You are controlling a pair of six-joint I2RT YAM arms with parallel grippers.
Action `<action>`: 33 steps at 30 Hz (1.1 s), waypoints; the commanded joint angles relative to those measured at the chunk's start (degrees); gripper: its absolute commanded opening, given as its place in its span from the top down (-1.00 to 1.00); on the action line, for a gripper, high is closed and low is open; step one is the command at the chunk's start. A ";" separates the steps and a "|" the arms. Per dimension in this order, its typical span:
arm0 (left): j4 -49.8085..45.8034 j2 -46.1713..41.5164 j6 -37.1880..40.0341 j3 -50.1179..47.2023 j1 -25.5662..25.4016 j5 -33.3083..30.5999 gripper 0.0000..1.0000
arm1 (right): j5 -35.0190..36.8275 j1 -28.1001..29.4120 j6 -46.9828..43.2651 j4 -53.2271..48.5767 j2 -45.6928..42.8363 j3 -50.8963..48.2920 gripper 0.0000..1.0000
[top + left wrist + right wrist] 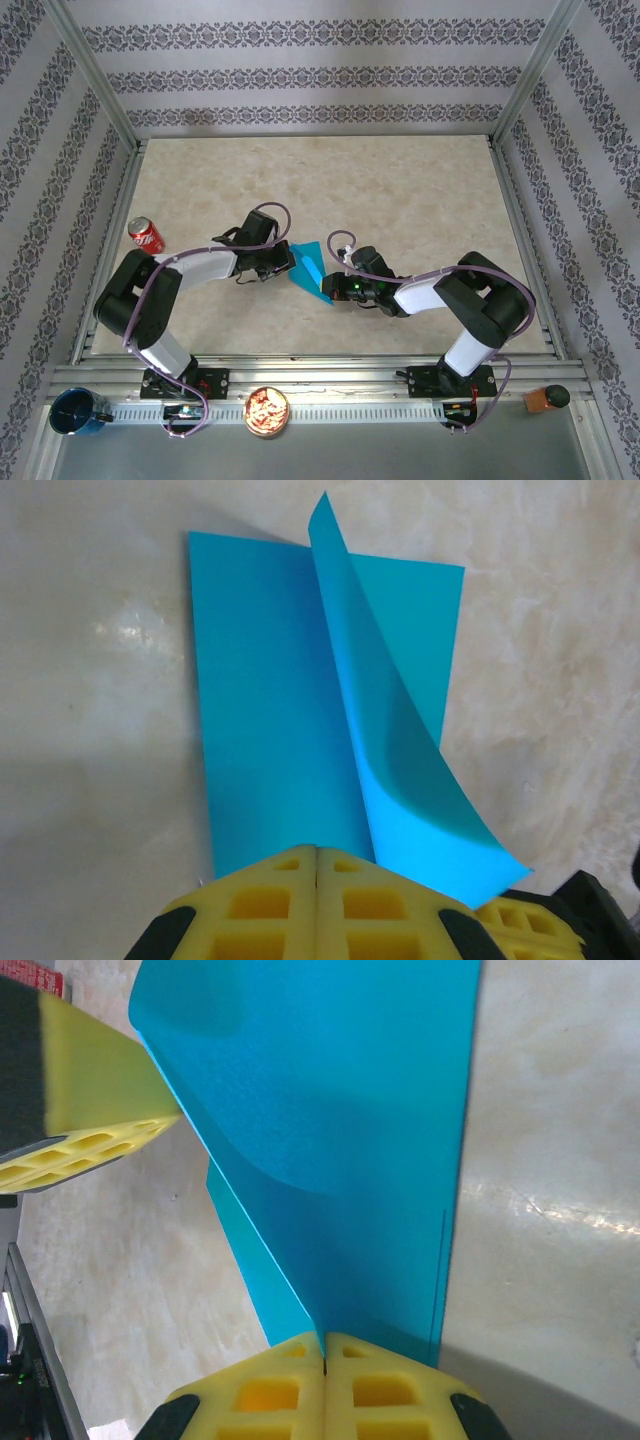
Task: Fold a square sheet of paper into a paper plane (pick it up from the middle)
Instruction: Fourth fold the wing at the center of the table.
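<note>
- The paper [308, 266] is seen near the middle of the table [420, 190], between the two grippers and in reach of both.
- In the left wrist view the paper [265, 700] is laid flat on the table for most of its area, while one flap is raised from a crease and curled over to the right.
- In the right wrist view the paper [340, 1110] is shown as a tall raised sheet with a lower, darker layer left of it.
- The left gripper [285, 262] is placed at the paper's left edge in the top view.
- In its own view the left gripper [317, 858] is closed, finger against finger, at the paper's near edge. Whether any paper is caught between them cannot be told.
- The right gripper [333, 289] is set at the paper's lower right corner in the top view.
- In its own view the right gripper [324, 1343] is closed, and the raised sheet's fold line is drawn straight into the seam between its fingers, so the paper is gripped there.
- A yellow finger [90, 1085] of the left gripper is seen touching the raised sheet's upper left edge in the right wrist view.
- A finger [525, 925] of the right gripper is seen just below the flap's free corner in the left wrist view.
- A red can [146, 236] is stood well apart, to the left on the table.
- A blue cup [76, 412] and a bowl [267, 411] are kept at the near rail, off the table.
</note>
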 commanded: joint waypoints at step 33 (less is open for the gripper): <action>3.26 2.14 -4.06 -6.74 -1.25 -4.46 1.00 | -2.67 -0.14 0.54 -1.14 -1.49 -0.84 0.91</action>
